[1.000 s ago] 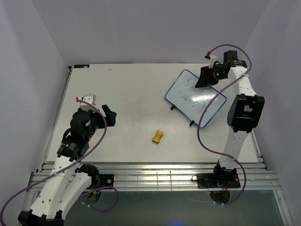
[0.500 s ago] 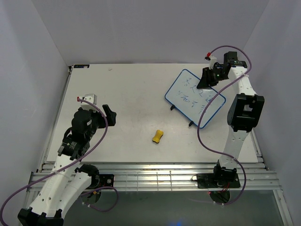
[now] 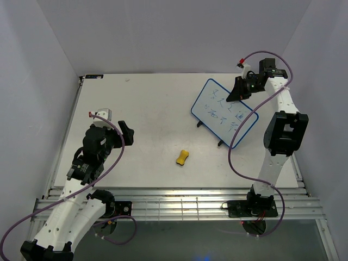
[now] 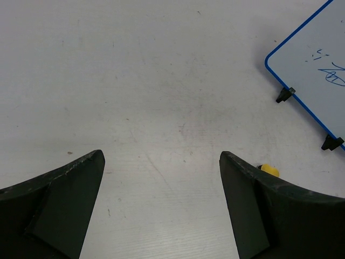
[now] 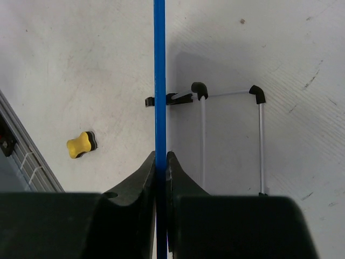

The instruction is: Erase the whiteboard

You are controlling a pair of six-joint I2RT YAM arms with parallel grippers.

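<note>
Step in hand: bracing the board before any wiping. Writing is not yet touched.

Whiteboard [image 3: 222,110] sits on the far right part of the surface [image 3: 147,103], propped at a tilt on its small black feet, blue scribbles across its face. Right hand [image 5: 160,157] is at the board's far upper edge. Its wrist view looks straight down the thin blue rim, with both fingers pressed flat against it, one on each face, so it is clamped on the board. Wire stand [image 5: 230,93] shows behind the board and is not gripped.

Left hand [image 4: 160,156] hovers over the left side of the surface, fingers spread wide with nothing between them. It is well apart from the board, whose near corner and two feet show only at the right edge of its wrist view.

Eraser [image 3: 182,157], yellow, lies loose near the middle of the surface, between the two arms and near the board's lower corner.

Judgement on the next move: the left hand must reach right, come down over the eraser, close across its narrow waist, then carry it to the board face. The right hand should keep the board from sliding or tipping under the wipe.
</note>
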